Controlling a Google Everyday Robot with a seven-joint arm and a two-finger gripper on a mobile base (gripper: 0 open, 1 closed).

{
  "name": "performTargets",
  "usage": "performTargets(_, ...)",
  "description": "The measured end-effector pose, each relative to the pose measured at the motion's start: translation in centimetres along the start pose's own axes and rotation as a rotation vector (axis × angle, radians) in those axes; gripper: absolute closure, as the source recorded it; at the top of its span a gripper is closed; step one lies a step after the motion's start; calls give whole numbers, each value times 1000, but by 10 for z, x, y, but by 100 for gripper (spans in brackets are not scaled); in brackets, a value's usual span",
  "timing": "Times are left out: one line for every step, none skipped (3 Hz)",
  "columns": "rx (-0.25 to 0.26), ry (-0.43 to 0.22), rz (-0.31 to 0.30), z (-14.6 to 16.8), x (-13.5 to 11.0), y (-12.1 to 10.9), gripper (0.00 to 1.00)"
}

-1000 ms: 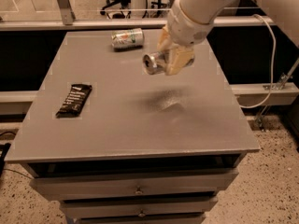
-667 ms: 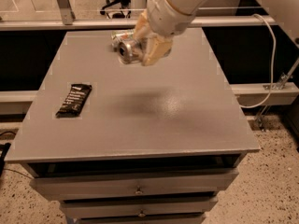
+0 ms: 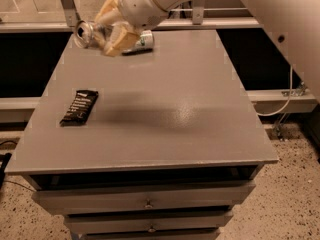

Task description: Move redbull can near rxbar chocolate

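My gripper (image 3: 106, 33) is shut on the redbull can (image 3: 86, 32), a slim silver can held on its side in the air above the table's far left corner, its top pointing left. The tan fingers (image 3: 119, 40) wrap around the can's body and hide most of it. The rxbar chocolate (image 3: 79, 106), a flat black bar with white lettering, lies on the grey table (image 3: 175, 109) near the left edge, well in front of and below the can.
A wider pale can (image 3: 142, 41) lies on its side at the table's far edge, partly behind my gripper. My white arm reaches in from the upper right. Drawers sit below the table's front edge.
My gripper has carried the redbull can to the left, from above the table's middle right to above its far left corner. The rxbar and the pale can have not moved.
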State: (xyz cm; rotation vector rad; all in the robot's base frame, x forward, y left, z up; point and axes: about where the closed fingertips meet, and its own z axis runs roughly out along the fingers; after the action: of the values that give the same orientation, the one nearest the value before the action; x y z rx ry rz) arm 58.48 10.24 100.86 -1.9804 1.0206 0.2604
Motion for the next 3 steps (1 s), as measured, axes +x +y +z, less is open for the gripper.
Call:
performTargets(17, -184, 96, 32, -15, -7, 100)
performTargets(18, -374, 267, 70, -17, -1, 100)
performTargets(30, -481, 360, 86, -17, 0, 100)
